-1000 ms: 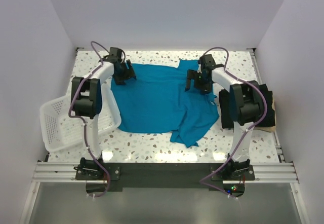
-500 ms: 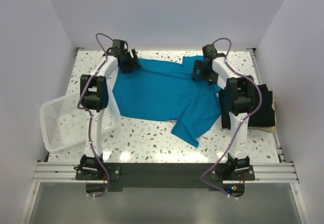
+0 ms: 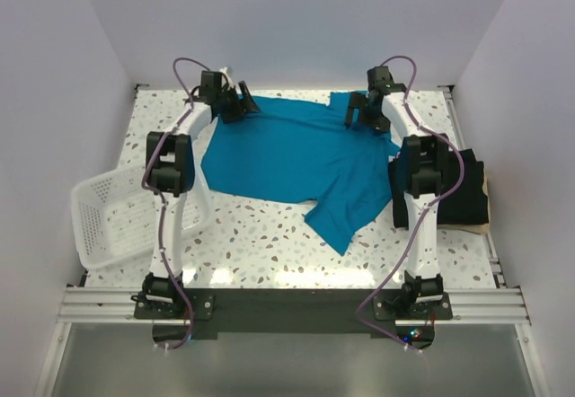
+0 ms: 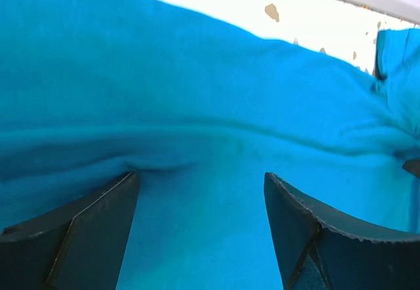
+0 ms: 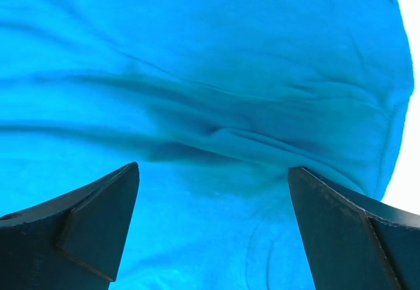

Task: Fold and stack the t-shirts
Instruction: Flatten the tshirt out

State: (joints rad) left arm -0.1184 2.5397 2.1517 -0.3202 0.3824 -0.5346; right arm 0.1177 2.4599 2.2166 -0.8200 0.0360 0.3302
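The teal-blue t-shirt (image 3: 287, 150) lies spread across the middle of the table, one part trailing toward the front (image 3: 341, 222). My left gripper (image 3: 241, 105) presses on it near its far-left corner, open. My right gripper (image 3: 358, 114) is over its far-right corner, also open. In the left wrist view the teal cloth (image 4: 197, 106) fills the frame under the left gripper (image 4: 201, 178), fingers wide apart. The right wrist view shows wrinkled teal cloth (image 5: 210, 73) under the spread right gripper (image 5: 213, 168). The black t-shirt (image 3: 469, 195) lies at the table's right edge, partly behind the right arm.
A white mesh basket (image 3: 99, 226) sits tilted at the table's left edge. White walls close the table in at the back and both sides. Speckled tabletop (image 3: 260, 249) shows in front of the teal shirt.
Both grippers have moved toward the far edge of the table. The teal shirt's far edge has shifted back with them and lies flatter and wider.
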